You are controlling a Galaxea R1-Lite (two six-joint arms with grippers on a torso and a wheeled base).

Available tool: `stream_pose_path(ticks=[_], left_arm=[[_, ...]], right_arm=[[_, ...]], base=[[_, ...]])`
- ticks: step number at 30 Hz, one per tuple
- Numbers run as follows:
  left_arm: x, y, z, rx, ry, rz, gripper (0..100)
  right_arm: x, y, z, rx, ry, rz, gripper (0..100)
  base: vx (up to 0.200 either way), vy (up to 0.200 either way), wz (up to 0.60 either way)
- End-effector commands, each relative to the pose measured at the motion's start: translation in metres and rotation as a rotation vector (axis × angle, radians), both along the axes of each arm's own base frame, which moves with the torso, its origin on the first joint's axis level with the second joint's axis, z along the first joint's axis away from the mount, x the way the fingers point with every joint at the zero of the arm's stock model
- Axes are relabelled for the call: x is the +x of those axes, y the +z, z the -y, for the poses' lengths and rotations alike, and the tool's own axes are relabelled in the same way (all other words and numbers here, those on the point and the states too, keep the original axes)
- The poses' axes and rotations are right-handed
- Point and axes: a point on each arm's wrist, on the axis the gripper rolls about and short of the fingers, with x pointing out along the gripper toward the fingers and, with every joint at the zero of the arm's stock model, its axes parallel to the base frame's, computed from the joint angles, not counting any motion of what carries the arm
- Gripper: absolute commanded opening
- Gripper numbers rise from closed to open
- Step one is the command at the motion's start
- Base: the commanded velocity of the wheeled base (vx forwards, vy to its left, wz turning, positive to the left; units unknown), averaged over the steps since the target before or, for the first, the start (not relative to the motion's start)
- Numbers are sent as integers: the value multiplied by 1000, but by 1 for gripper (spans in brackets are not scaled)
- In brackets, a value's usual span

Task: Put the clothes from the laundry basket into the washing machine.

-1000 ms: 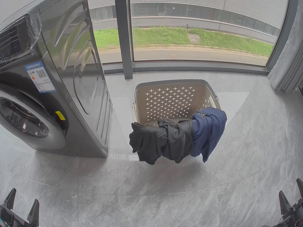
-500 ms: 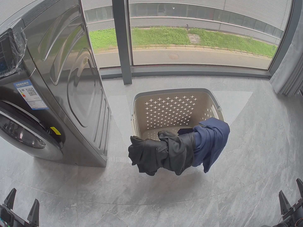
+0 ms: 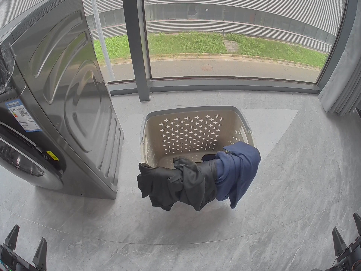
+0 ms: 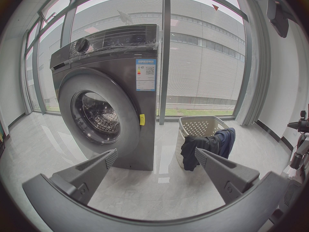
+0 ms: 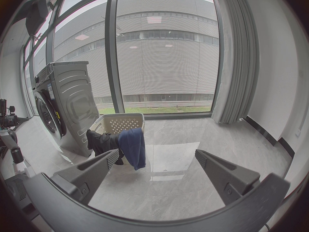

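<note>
- While the clothes (image 3: pixel 222 172) are draping over the basket (image 3: pixel 195 109), you are likely facing soft, light cloth; pinch the black bunch (image 3: pixel 176 185).
- Left gripper (image 4: pixel 155 152) and right gripper (image 5: pixel 155 152) jaws are gaping empty.

laundry basket (image 3: pixel 191 132): beige, star-shaped perforations, grey rim | black garment (image 3: pixel 176 185): plain black | blue garment (image 3: pixel 237 170): plain navy | washing machine (image 3: pixel 71 95): dark metallic grey | label (image 3: pixel 21 114): blue and white | sticker (image 3: pixel 52 155): yellow | floor (image 3: pixel 293 192): pale grey, marble veining
</note>
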Motion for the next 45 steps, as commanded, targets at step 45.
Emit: stream_pose_path(ticks=[45], left_arm=[[0, -5, 0, -1, 1, -3, 100]], right_arm=[[0, -5, 0, 0, 1, -2, 100]], base=[[80, -40, 0]])
